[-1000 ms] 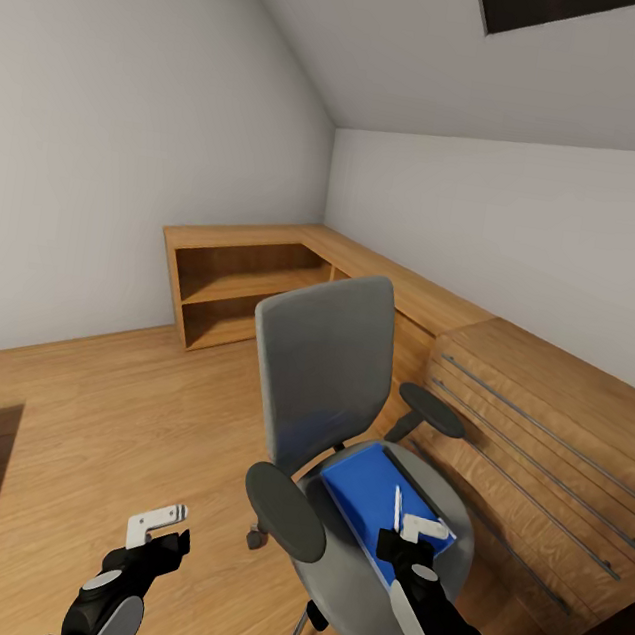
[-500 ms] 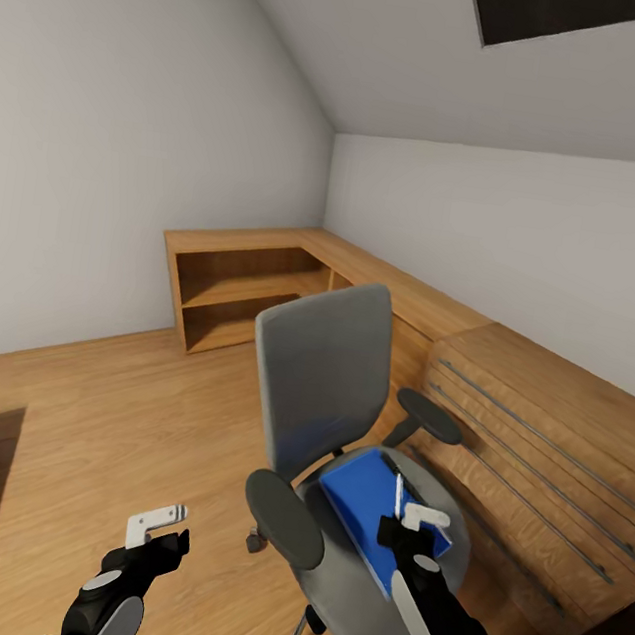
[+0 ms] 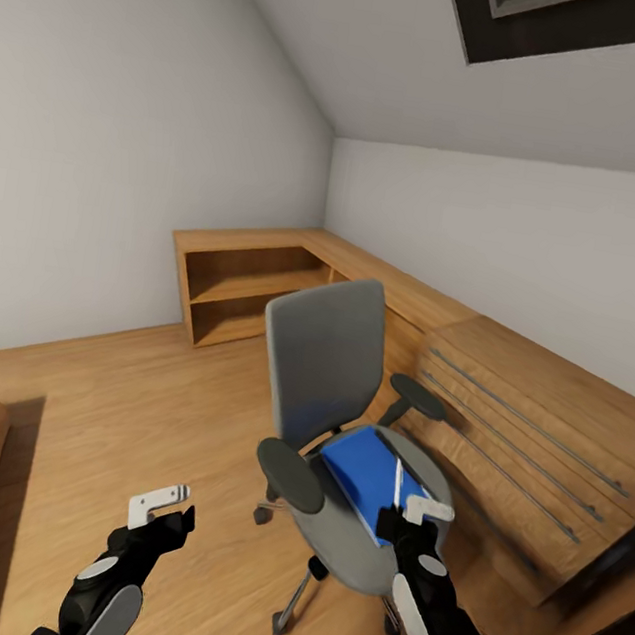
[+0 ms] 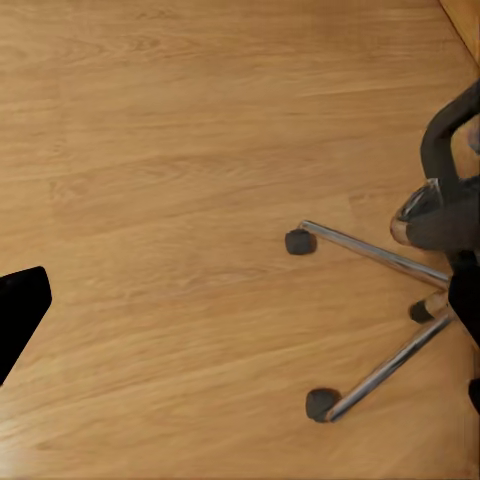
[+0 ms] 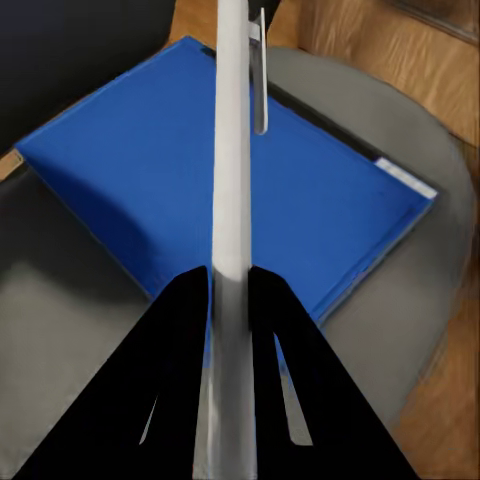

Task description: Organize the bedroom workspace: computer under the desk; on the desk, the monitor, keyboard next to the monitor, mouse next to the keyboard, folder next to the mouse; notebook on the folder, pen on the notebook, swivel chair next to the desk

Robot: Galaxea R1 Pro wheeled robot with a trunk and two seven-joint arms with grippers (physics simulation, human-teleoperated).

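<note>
So the right arm's fingers (image 5: 232, 290) are clenching a thin white pen (image 5: 232, 150), and the pen is covering a strip of the flat blue folder (image 5: 200, 180) behind it. The pen's lower end is getting swallowed between the dark fingers, so I can't see how far down it goes. The folder is lying flat on the seat of the grey swivel chair (image 3: 334, 380), right past the fingertips and under the pen. Its long axis is running diagonally across the seat, one corner pointing off toward the wooden floor (image 4: 180, 150). The pen is pointing straight out along the fingers.

The left arm's fingers (image 3: 162, 506) are hanging over bare floor, well apart from the chair; can't tell if they're released or clenched. From the left wrist the chair is cut off, just its chrome legs, castors, dark armrest support and part of the seat showing.
</note>
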